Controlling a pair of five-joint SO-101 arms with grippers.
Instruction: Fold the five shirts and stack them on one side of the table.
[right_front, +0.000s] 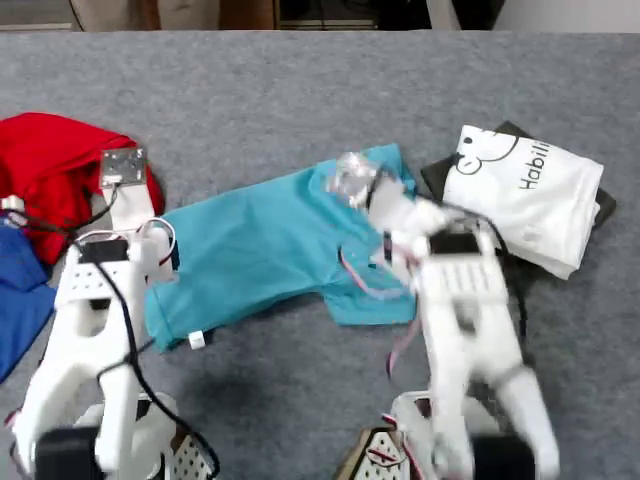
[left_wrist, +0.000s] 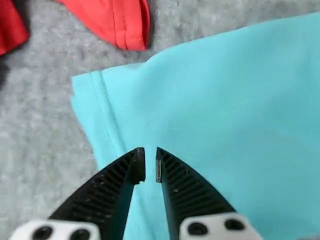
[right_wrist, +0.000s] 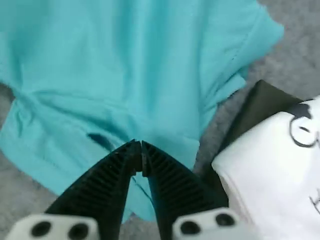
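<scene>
Nearest, at the near edge of the grey counter (right_front: 250, 90), stand the left arm (right_front: 90, 330) and the right arm (right_front: 470, 320). Between them a teal shirt (right_front: 260, 250) lies spread and partly folded across the middle. The left hand (left_wrist: 150, 167) hovers over its left edge, fingertips barely apart with nothing between them. The right hand (right_wrist: 139, 152) is at the shirt's right part, fingertips pressed together on rumpled cloth; I cannot tell whether any cloth is caught. A red shirt (right_front: 50, 165) lies bunched at the far left, with a blue shirt (right_front: 20, 300) just nearer. To the right, a folded white shirt (right_front: 525, 200) rests on a black shirt (right_front: 435, 175), just beside the teal one.
</scene>
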